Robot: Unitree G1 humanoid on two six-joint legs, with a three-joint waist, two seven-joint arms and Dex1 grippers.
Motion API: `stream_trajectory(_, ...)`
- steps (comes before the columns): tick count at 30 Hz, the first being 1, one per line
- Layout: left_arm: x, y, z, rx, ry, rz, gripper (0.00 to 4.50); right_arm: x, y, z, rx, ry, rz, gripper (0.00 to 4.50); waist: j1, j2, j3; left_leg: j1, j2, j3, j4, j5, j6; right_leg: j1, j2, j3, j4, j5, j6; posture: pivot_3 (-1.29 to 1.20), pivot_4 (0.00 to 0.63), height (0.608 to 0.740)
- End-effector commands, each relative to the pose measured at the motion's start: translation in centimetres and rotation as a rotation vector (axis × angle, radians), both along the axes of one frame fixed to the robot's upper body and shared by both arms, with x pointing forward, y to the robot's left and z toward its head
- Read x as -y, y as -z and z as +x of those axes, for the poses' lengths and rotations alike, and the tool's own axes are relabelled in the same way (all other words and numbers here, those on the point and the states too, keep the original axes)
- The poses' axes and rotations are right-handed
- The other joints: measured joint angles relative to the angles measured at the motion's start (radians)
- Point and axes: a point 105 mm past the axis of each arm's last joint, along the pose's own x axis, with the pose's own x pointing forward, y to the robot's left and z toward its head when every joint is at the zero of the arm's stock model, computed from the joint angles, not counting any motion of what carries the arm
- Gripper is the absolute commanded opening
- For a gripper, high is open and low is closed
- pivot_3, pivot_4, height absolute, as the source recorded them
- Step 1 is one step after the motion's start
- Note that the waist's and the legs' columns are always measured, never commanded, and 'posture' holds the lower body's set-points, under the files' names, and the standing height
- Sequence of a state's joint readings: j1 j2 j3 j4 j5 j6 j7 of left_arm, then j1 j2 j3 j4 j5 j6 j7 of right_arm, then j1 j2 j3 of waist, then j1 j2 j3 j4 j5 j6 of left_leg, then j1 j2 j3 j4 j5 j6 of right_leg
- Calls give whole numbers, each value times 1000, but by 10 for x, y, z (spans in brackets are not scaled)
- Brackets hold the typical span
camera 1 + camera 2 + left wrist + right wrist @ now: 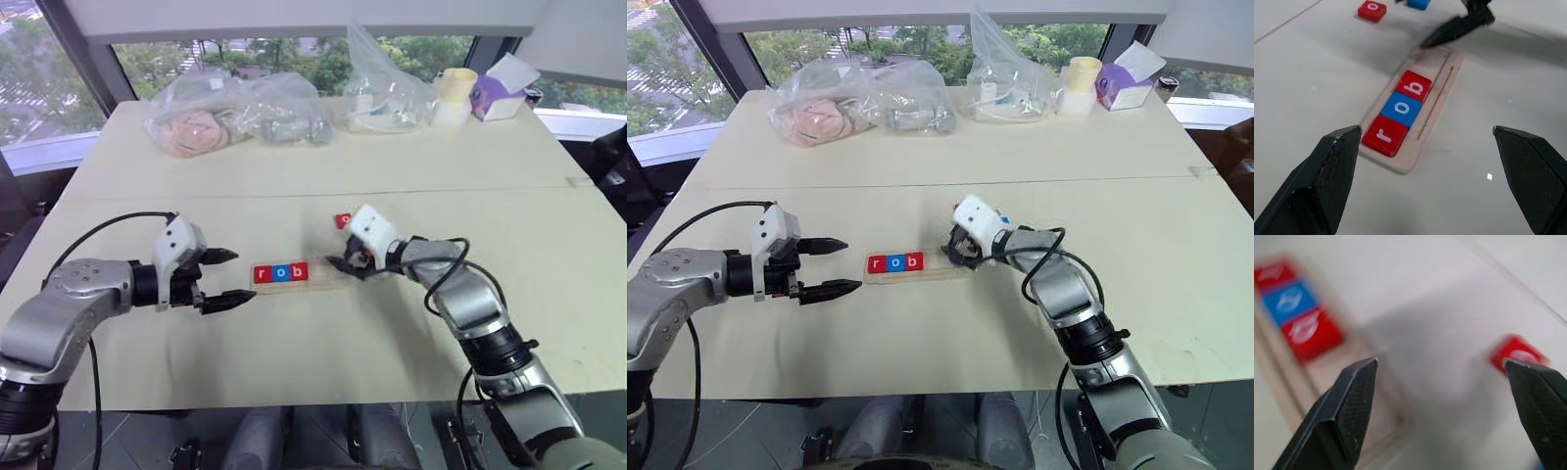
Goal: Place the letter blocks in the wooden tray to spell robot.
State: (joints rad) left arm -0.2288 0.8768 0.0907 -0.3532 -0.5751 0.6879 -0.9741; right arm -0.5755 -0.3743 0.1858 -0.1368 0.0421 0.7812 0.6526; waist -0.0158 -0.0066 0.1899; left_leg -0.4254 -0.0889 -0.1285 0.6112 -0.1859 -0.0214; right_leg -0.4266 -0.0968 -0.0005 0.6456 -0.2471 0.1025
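Red tile (1372,10), at the tray's (1442,88) twelve o'clock: thin, stiff, light, likely slippery; pinch opposite edges. Both claws, left (226,279) and right (1442,396), gape empty.

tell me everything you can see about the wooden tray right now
The wooden tray is a long, narrow piece of pale wood with a raised rim and a wide recess beside a narrow groove, lying flat on the table. Three tiles sit at one end, red r, blue o, red b; the other end is bare.
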Motion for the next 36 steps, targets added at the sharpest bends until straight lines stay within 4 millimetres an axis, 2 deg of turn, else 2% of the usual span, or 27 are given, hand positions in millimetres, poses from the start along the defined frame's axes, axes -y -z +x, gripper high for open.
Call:
stream_trajectory(1,-1,-14,11,90,-23,-18,4500,4,-34,12,11,117,161,4148,0,0,0,0,0,0,0,0,0,0,0,0,0,0,0,0,150,740)
stream_trajectory(5,2,-17,19,115,-26,-27,4500,11,-28,37,-36,296,228,4148,0,0,0,0,0,0,0,0,0,0,0,0,0,0,0,0,150,740)
stream_trajectory(10,2,-16,20,119,-19,-20,4500,9,-17,55,-90,410,281,4148,-1,0,0,0,-1,0,-1,0,0,0,0,0,0,2,4,0,150,740)
stream_trajectory(20,3,-25,19,159,-24,-4,4500,-14,10,54,-154,416,242,4148,-6,0,0,0,0,0,-1,0,0,-1,0,0,1,2,4,0,150,740)
stream_trajectory(24,4,-22,18,156,-28,-4,4500,-31,22,51,-183,399,209,4148,-6,0,0,0,0,0,-1,0,0,-1,0,0,1,2,4,0,150,740)
stream_trajectory(26,4,-20,17,152,-29,-2,4500,-33,30,52,-185,412,177,4148,-8,0,0,0,0,0,-1,0,0,-1,1,0,1,2,4,0,150,740)
stream_trajectory(32,5,-19,18,155,-36,-2,4500,-29,31,56,-152,442,153,1282,-12,0,0,1,0,0,-1,0,0,0,1,0,1,2,4,0,150,740)
stream_trajectory(35,7,-18,17,152,-32,-7,4500,-24,20,58,-103,441,157,1196,-20,0,0,1,0,0,-1,0,0,0,1,0,1,2,4,0,150,740)
stream_trajectory(36,9,-17,17,149,-22,-10,4500,-19,7,58,-60,447,171,1196,-20,0,0,1,0,0,-1,0,0,0,1,0,1,2,4,0,150,740)
